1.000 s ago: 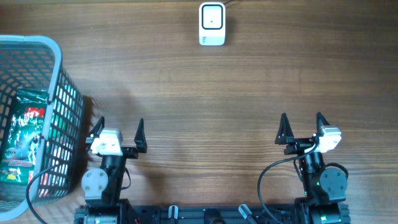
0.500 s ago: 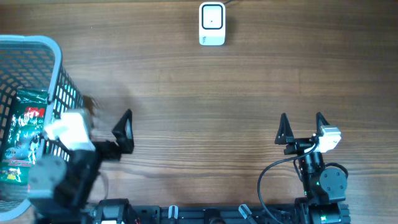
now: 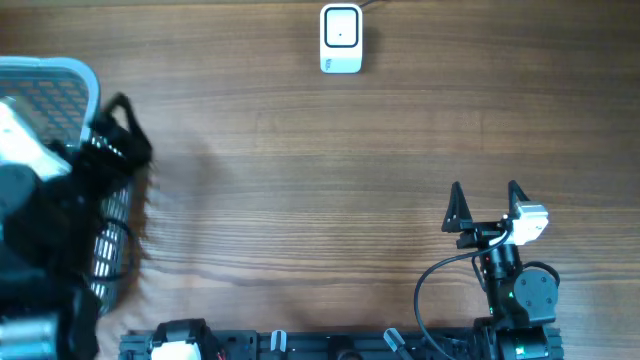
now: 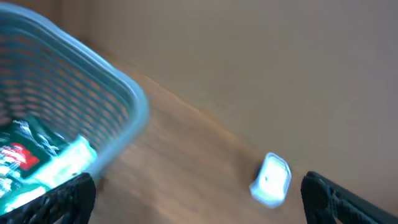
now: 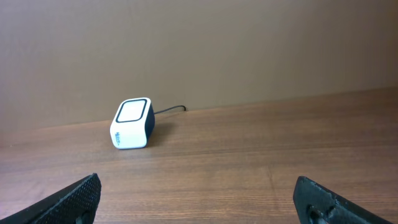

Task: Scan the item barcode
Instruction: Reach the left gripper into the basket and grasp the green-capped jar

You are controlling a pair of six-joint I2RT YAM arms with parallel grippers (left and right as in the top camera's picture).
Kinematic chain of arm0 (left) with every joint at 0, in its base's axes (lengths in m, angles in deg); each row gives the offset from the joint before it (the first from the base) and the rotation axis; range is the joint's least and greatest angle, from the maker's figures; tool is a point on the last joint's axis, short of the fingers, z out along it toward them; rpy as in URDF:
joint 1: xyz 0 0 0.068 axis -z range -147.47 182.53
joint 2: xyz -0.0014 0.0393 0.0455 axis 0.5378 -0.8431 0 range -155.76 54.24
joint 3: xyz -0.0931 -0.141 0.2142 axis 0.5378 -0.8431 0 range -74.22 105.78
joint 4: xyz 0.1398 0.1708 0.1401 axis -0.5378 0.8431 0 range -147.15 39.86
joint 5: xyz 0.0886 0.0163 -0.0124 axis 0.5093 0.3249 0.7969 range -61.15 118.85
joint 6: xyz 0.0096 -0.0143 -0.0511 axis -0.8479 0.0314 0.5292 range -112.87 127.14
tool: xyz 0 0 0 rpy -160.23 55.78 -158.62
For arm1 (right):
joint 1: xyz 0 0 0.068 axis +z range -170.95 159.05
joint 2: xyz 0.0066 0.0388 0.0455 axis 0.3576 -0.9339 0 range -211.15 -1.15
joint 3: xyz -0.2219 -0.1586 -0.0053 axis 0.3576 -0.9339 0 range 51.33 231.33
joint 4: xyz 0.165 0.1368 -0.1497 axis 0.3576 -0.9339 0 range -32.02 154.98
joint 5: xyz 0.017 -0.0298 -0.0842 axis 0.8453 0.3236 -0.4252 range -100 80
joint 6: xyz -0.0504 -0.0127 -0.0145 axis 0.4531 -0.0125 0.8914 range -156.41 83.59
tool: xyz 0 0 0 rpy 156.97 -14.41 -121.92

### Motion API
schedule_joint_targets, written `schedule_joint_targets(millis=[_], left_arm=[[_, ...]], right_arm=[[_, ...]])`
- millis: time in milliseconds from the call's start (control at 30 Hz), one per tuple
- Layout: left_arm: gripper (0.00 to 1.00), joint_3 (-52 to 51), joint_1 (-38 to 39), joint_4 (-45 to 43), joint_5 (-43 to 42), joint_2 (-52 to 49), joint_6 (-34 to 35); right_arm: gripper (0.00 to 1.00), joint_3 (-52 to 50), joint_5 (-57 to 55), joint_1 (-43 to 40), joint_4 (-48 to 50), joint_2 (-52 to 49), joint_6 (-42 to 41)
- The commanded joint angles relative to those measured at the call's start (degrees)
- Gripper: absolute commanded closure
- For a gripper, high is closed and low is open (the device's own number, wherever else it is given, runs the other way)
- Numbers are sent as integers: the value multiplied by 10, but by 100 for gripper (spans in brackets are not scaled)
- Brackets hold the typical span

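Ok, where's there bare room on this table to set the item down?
Free: the middle of the brown wooden table, bordered by the white box-shaped scanner at the far edge, the grey plastic mesh basket at left and the right arm's fingers at the front; also the far right corner. Crowded: the left, with the left arm over the basket.

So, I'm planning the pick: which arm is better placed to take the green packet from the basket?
Left. The left gripper, open, hangs at the basket holding the green packet; the right gripper, also open, sits far off to the other side.
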Motion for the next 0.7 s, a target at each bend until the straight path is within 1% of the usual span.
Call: schedule_joint_targets(millis=[0, 67, 100, 133, 200, 300, 367, 467, 500, 667], left_arm=[[0, 129, -77, 70, 53, -113, 47], [0, 218, -143, 143, 52, -198, 67], [0, 270, -190, 194, 33, -253, 84], [0, 297, -226, 226, 2, -292, 94], [0, 303, -282, 255, -43, -350, 95], [0, 302, -336, 307, -67, -435, 112], [0, 298, -349, 339, -96, -501, 111], [0, 297, -334, 370, -95, -579, 103], [0, 285, -325, 368, -91, -591, 103], [0, 203, -312, 333, -82, -591, 103]], right_arm=[[0, -1, 2, 2, 2, 2, -2], [0, -1, 2, 2, 2, 2, -2], [0, -1, 2, 2, 2, 2, -2], [0, -1, 2, 2, 2, 2, -2], [0, -1, 2, 2, 2, 2, -2], [0, -1, 2, 2, 2, 2, -2], [0, -1, 2, 2, 2, 2, -2], [0, -1, 2, 2, 2, 2, -2], [0, -1, 2, 2, 2, 2, -2], [0, -1, 2, 2, 2, 2, -2]])
